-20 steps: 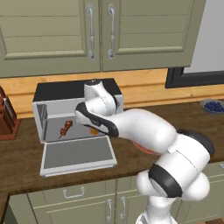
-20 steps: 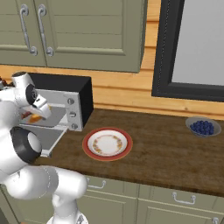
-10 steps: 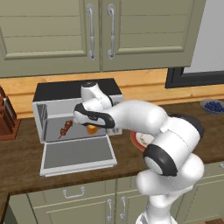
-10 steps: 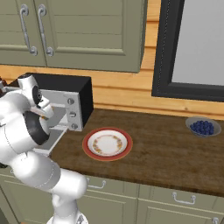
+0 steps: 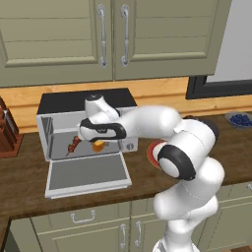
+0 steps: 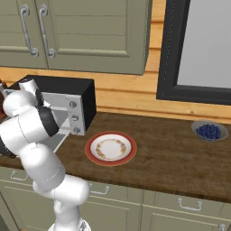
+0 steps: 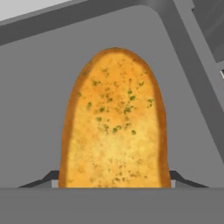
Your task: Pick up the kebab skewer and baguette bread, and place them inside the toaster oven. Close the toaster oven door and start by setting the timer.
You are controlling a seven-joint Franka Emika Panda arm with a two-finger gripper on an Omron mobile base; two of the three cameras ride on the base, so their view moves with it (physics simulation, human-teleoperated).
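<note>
The toaster oven (image 5: pixel 86 106) stands on the counter with its door (image 5: pixel 86 173) dropped flat open in front. Inside the cavity, at the left, lies the kebab skewer (image 5: pixel 74 144). My gripper (image 5: pixel 100 141) reaches into the cavity's right half, shut on the baguette bread (image 5: pixel 99 146). In the hand view the golden, herb-flecked baguette bread (image 7: pixel 116 122) sticks out from between the dark fingertips (image 7: pixel 43 178) over the oven's grey floor. The toaster oven (image 6: pixel 67 97) also stands behind my arm in the right base view, knobs facing out.
A red-rimmed plate (image 6: pixel 110 148) sits on the counter just right of the oven. A bowl of blueberries (image 6: pixel 208 131) is far right below the window. A knife block (image 5: pixel 7 133) stands left of the oven. Cabinets hang above.
My hand has carried the baguette a little further into the oven cavity, and the elbow has swung up. The skewer and the door have not moved.
</note>
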